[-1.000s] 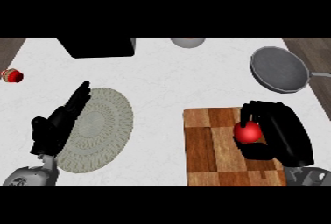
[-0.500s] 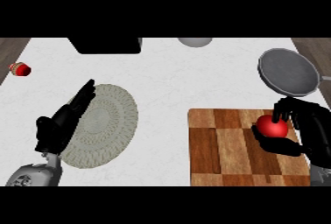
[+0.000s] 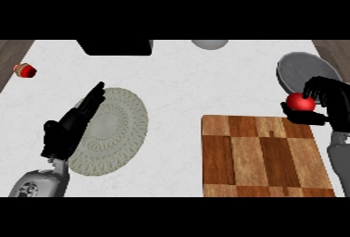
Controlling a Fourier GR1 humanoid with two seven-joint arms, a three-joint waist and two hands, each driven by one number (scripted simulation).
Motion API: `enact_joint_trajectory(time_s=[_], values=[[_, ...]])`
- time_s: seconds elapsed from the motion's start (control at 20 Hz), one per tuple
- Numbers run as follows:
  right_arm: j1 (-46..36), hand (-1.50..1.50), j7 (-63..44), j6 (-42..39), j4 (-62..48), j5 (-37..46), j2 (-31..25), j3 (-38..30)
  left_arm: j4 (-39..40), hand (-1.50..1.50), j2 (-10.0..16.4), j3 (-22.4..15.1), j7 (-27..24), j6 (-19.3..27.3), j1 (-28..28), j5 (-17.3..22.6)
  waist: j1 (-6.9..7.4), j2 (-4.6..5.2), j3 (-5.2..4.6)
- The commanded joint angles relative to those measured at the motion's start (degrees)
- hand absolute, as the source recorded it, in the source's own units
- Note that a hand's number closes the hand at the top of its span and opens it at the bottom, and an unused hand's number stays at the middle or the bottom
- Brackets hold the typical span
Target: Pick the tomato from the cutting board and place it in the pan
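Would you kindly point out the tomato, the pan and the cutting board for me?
tomato [image 3: 299, 101]: head view, middle of its visible red surface.
pan [image 3: 299, 68]: head view, bare grey inside.
cutting board [image 3: 259, 157]: head view, middle of its wooden top.

The pan lies behind the cutting board, mat at left.

My right hand curls round the round red tomato, hiding its right side, and covers the near rim of the round grey pan, which the right edge cuts. A black box and a grey rounded object are cropped at the far edge. Far left, a small red thing is too small to identify.
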State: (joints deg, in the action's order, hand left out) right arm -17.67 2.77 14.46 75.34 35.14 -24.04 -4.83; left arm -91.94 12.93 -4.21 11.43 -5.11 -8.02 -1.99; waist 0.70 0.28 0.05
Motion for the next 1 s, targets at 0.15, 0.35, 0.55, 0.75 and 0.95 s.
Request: enact_joint_trajectory(time_s=[0.15, 0.35, 0.55, 0.75, 0.95], values=[[-11.8, 1.5, 14.6, 5.8, -26.0, -1.3, -4.0, -8.0, -1.5, 0.0, -1.6, -0.2, 1.8, 0.0, -0.9, -0.2, 0.55, 0.06, 0.04], [-20.6, 1.5, 20.4, 10.5, -41.5, -0.1, -3.9, -9.9, 4.3, 0.0, -2.7, -0.8, -3.6, -0.2, -1.9, -1.7, 1.46, 0.64, 0.09], [-25.3, 1.5, 26.6, 12.2, -52.0, -0.6, -5.9, -12.4, 0.7, 0.0, -1.3, 0.5, 1.6, -1.1, -3.1, -0.6, 2.05, 0.75, 0.15], [-26.3, 1.5, 31.6, 12.1, -57.4, -1.7, -9.3, -14.9, 0.0, 0.0, -1.8, -0.7, -1.3, -0.9, -0.8, -2.0, 2.76, 1.18, 0.23], [-30.8, 1.5, 30.2, 12.4, -61.0, -1.0, -10.9, -15.3, 0.3, 0.0, -1.2, 0.1, -1.1, -2.1, -1.4, -0.9, 3.69, 1.42, 0.26]])
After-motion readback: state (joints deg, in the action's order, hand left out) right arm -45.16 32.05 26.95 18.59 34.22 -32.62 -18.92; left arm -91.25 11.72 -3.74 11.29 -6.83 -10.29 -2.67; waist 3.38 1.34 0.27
